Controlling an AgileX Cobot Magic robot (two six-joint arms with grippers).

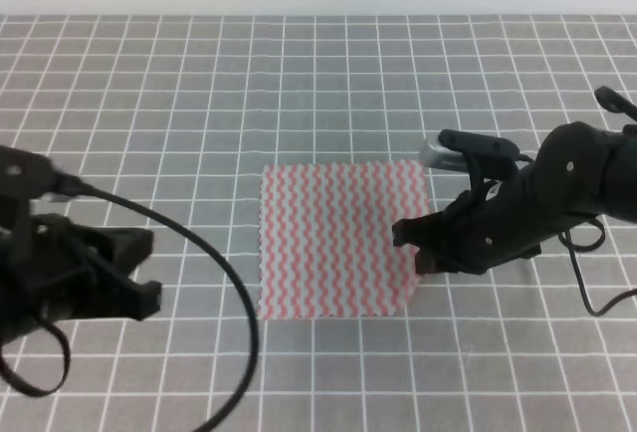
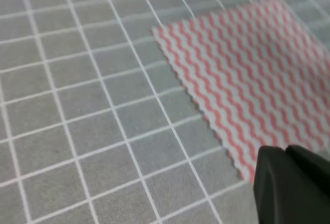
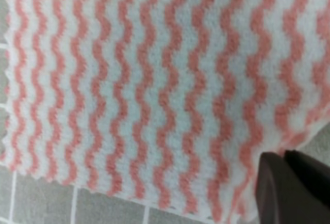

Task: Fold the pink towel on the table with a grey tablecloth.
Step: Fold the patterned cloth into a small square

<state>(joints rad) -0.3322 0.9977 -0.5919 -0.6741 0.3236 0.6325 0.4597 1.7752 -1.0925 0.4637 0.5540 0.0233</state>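
Fuzzy wavy-striped square pink towel [image 3: 154, 90]

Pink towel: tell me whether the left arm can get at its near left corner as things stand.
Probably yes. The left tool sits apart from the pink towel, to its left, with only bare grey tablecloth between them. The right tool is at the towel's opposite edge, so it should not block that corner.

Towel [image 1: 338, 238] right edge hidden beneath right tool [image 1: 416, 245].
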